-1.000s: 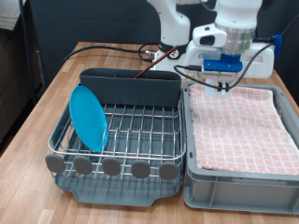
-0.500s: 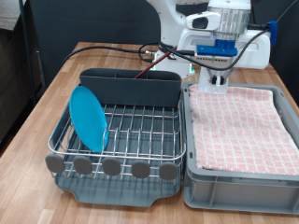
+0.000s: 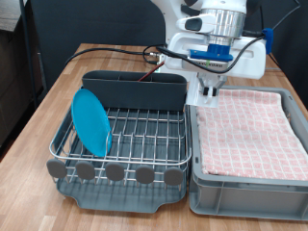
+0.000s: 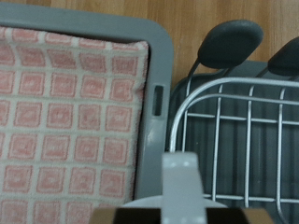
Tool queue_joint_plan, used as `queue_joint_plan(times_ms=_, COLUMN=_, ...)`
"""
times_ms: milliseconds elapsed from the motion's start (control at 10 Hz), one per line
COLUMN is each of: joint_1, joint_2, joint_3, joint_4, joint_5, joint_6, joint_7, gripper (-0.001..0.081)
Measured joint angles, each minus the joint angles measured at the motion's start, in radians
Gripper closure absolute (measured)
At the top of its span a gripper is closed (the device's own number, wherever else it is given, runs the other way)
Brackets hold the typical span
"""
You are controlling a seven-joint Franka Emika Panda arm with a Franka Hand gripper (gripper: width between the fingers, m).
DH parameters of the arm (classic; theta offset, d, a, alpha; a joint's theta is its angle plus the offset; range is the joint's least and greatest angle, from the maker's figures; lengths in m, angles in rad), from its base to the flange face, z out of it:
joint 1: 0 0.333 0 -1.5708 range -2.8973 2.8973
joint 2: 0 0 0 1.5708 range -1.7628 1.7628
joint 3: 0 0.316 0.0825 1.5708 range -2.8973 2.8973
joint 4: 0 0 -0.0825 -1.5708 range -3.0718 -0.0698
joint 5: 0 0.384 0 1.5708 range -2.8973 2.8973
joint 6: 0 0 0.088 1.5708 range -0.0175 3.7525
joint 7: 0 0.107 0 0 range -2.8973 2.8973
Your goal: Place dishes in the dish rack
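Note:
The blue plate [image 3: 92,121] stands on edge in the dish rack [image 3: 144,135], at the exterior view's left side of the wire grid. My gripper [image 3: 213,92] hangs above the gap between the rack's tall cutlery bin [image 3: 135,90] and the cloth-lined bin. In the wrist view the white mug's handle shows over the rack's wire grid [image 4: 234,131], with two rounded tabs [image 4: 229,42] beyond. The wrist view shows the mug's handle between the fingers. The white mug is held in my gripper. A reddish-brown piece [image 3: 152,62] shows behind the cutlery bin; I cannot tell whether it is the spoon.
A grey bin lined with pink checked cloth [image 3: 245,125] stands at the rack's right in the exterior view, and also shows in the wrist view [image 4: 65,112]. The white robot base [image 3: 241,63] and black cables [image 3: 106,48] lie behind on the wooden table [image 3: 38,125].
My gripper has moved towards the exterior view's left, from above the cloth bin's far edge to above the gap beside the rack. The plate has not moved.

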State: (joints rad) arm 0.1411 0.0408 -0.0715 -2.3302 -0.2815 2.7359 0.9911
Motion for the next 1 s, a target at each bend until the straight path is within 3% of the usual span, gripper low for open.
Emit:
queue_joint_plan(times_ms=400, joint_1=-0.037, joint_2=0.093, joint_3=-0.010, joint_4=0.114, joint_5=0.090, joint_6=0.020, joint_7=-0.164, gripper=0.0735)
queue_joint_plan(times_ms=1000, joint_1=-0.046, joint_2=0.176, joint_3=0.000, joint_4=0.257, joint_5=0.141, joint_6=-0.028, joint_7=-0.218, gripper=0.0735)
